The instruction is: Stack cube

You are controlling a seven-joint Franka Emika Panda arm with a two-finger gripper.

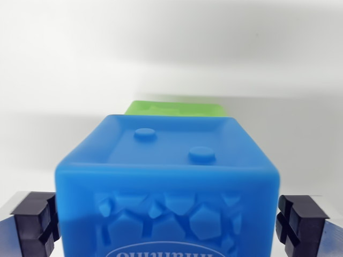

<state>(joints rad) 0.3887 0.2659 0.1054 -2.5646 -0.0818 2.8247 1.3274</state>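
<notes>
The blue cube fills the centre of the wrist view, sitting between the 2 black pads of the gripper. The left pad touches or nearly touches the cube's side, while a thin gap seems to show at the right pad, so whether the jaws are clamped on it or merely flanking it cannot be told. A green cube peeks out just behind the blue cube's top edge, on the white surface; whether the 2 touch is hidden.

The main risk appears to be an uneven grip: if only 1 pad bears on the soft-looking cube, it could twist or slip when lifted. Placing it off-centre on the green cube could also tip the stack.

No containers are in view, so nothing is held in any.
</notes>
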